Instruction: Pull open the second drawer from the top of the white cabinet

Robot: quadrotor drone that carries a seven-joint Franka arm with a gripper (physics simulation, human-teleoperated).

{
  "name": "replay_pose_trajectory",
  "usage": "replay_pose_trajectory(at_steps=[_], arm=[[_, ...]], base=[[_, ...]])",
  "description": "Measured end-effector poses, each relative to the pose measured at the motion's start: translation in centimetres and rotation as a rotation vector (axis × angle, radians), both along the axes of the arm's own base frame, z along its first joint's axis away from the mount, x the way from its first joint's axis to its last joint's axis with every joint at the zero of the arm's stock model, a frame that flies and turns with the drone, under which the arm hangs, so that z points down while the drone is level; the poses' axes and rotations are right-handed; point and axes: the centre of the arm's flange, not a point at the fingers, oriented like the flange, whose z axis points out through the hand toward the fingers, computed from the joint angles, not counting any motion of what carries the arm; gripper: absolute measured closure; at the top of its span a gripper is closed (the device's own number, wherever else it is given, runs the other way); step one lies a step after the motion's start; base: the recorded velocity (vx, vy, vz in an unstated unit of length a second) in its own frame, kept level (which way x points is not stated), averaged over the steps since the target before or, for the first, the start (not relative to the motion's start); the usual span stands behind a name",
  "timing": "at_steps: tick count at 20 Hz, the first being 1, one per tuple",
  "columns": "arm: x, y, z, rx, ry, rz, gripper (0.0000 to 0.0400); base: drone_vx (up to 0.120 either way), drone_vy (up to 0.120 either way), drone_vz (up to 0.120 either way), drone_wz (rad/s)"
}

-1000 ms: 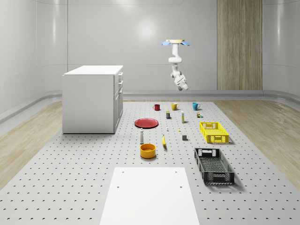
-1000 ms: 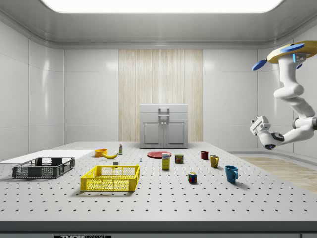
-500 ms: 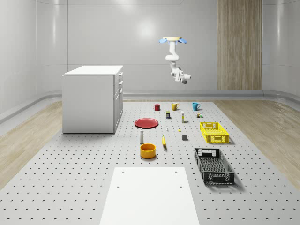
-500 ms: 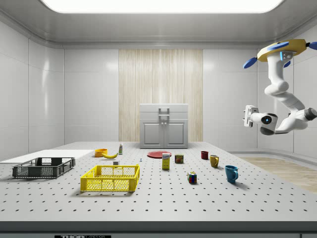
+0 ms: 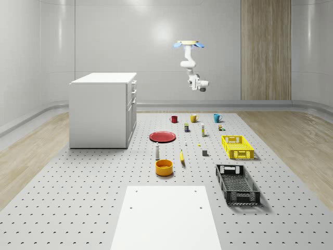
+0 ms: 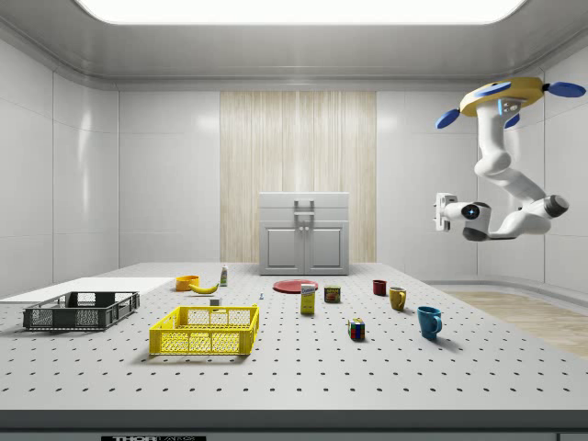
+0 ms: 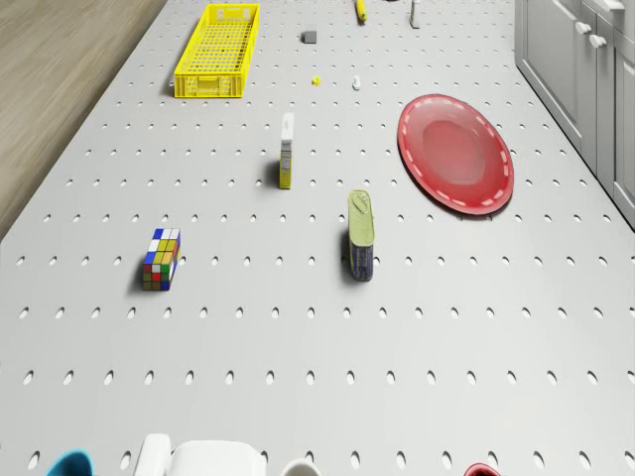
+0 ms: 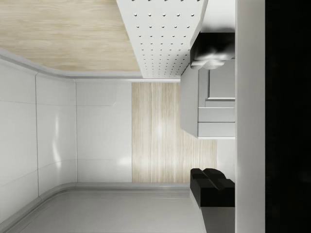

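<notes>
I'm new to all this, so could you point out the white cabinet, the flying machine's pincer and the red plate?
white cabinet (image 5: 99, 112): whole-scene view, on its side wall.
pincer (image 6: 440, 213): side view, at its fingertips' end.
red plate (image 7: 454, 151): drone view, on its middle.

Grey walls — wood panel, perforated floor.

A matt grey perforated table carries a glossy red plate and yellow plastic lattice crate, beside a smooth white cabinet, pale wood-grain flooring and a wood-panelled wall strip.
</notes>
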Motion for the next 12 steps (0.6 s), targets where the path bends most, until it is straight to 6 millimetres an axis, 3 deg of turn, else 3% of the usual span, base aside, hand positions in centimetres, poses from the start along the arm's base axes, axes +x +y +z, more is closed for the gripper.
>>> replay_pose_trajectory(at_steps=[10, 12], arm=[[0.01, -0.01, -0.17, 0.017, 0.000, 0.000, 0.0100], [0.01, -0.01, -0.18, 0.018, 0.000, 0.000, 0.0100]], base=[[0.120, 0.000, 0.000, 0.000], [0.120, -0.120, 0.000, 0.000]])
